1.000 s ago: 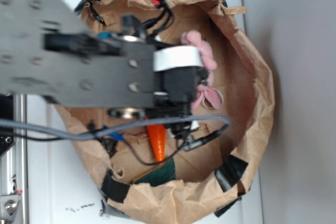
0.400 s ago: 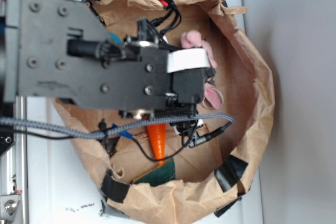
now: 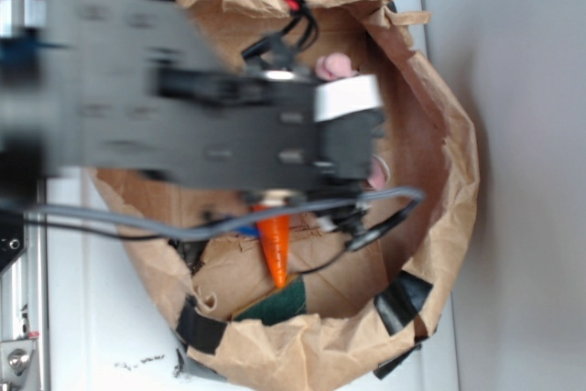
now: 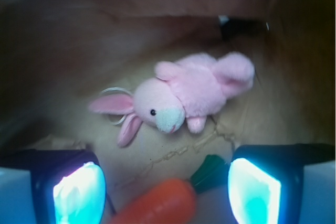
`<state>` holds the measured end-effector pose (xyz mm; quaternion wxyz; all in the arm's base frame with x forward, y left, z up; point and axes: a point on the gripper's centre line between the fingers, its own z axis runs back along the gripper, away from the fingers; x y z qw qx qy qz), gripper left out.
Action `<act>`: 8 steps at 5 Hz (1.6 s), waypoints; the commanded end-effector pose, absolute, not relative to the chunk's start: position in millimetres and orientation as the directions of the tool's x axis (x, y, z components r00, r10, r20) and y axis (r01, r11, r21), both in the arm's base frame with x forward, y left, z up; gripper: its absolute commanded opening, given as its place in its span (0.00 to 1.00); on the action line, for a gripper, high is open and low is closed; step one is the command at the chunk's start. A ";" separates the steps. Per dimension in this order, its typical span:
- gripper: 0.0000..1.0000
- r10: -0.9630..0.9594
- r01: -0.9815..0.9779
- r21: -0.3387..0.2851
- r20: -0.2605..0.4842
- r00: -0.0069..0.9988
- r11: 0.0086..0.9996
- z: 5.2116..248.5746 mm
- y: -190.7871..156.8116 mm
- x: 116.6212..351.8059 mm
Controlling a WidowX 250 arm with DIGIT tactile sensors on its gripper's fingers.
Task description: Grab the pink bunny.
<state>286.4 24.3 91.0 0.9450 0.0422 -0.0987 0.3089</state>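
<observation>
Lying on the paper bag floor: pink bunny, likely soft, light; pinch plump torso. End effector wide, empty.

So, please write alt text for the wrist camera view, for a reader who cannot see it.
A small pale pink plush bunny lies on its side on the floor of a brown paper bag. Nearer the camera lies an orange toy carrot with a green top, between the open gripper's two glowing fingertips.
</observation>
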 end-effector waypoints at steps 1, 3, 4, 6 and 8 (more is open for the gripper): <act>1.00 0.771 -0.778 -0.102 0.261 0.581 0.621 94.3 38.9 301.1; 1.00 0.839 -0.814 -0.224 0.247 0.484 0.536 81.3 58.3 324.7; 1.00 0.880 -0.850 -0.240 0.209 0.427 0.469 85.5 65.8 328.3; 1.00 0.853 -0.820 -0.244 0.222 0.472 0.517 91.1 69.3 302.3; 1.00 0.883 -0.851 -0.247 0.207 0.421 0.464 95.7 65.3 283.8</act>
